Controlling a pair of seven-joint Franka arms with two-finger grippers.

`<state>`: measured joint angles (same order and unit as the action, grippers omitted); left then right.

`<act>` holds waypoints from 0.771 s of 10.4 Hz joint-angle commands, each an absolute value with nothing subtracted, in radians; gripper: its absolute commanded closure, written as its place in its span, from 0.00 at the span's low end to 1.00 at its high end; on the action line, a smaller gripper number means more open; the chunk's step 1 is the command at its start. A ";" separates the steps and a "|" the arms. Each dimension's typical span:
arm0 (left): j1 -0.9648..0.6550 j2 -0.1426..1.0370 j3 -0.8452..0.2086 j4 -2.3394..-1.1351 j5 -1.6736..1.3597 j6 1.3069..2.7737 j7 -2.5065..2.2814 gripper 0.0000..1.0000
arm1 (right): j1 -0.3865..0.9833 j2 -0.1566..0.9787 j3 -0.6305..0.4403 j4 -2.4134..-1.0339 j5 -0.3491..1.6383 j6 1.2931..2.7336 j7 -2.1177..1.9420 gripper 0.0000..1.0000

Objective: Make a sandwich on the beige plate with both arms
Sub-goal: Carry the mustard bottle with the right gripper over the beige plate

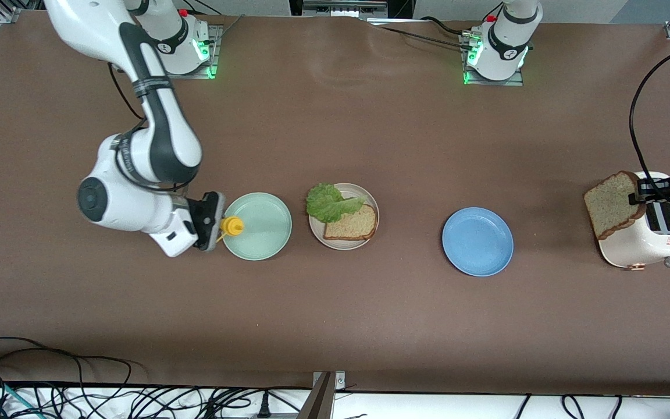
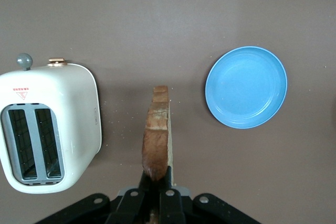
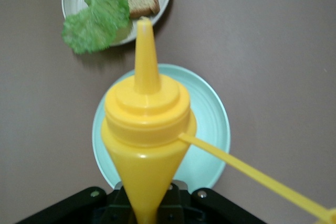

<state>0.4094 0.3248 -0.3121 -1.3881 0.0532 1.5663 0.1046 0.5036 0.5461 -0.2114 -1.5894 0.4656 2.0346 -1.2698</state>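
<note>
So far you have half a sandwich: on the beige plate (image 1: 344, 240) at the centre of the front view lies one bread slice (image 1: 351, 223) with the lettuce leaf (image 1: 329, 202) draped over its upper corner and out past the rim. The top slice is not yet on. Your left gripper (image 1: 640, 193), at the far right edge of the frame, is clamped on the second bread slice (image 1: 611, 205) just above the toaster (image 1: 649, 243), so it has to cross over the blue plate (image 1: 477, 241) to reach the stack. Your right gripper (image 1: 214, 224), at centre left, is closed around a yellow squeeze bottle (image 1: 232, 226) over the edge of the mint green plate (image 1: 265, 238). You cannot tell whether any sauce is on the sandwich. Most of the left arm is cut off by the frame, and the bottle's body is hidden in the right hand.
</note>
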 commanded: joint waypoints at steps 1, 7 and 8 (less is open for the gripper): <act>0.448 0.330 -0.311 -1.341 -0.003 1.548 0.115 1.00 | 0.611 0.572 -0.271 -1.523 0.420 2.022 -1.168 1.00; 0.465 0.328 -0.313 -1.339 -0.026 1.548 0.115 1.00 | 0.810 0.699 -0.331 -1.408 0.335 2.008 -0.956 1.00; 0.462 0.328 -0.314 -1.339 -0.025 1.548 0.110 1.00 | 0.824 0.727 -0.331 -1.367 0.309 1.965 -0.936 1.00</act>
